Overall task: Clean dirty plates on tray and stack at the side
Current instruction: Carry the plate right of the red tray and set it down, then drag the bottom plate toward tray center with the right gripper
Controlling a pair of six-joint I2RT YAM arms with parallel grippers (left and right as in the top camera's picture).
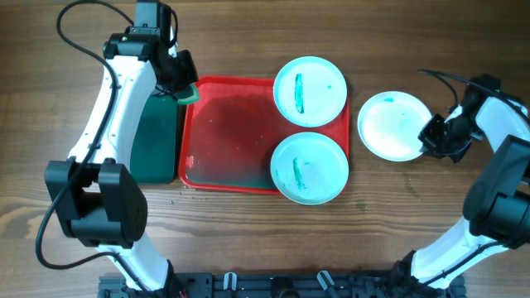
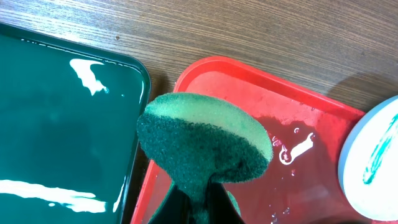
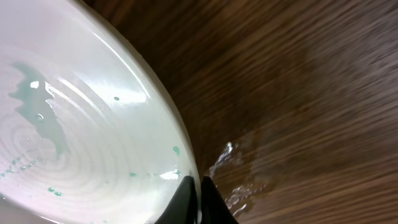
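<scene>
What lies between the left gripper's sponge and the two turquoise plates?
Only bare, wet floor of the red tray; the overhead view shows it.

The table (image 1: 248,232) is brown wood with long lines in it. A red tray (image 1: 224,132) lies flat in the middle. A dark green tray (image 1: 157,141) lies just beside it on the left. A white plate (image 1: 389,124) sits on the wood to the right, next to a small wet spot (image 3: 242,168).
</scene>
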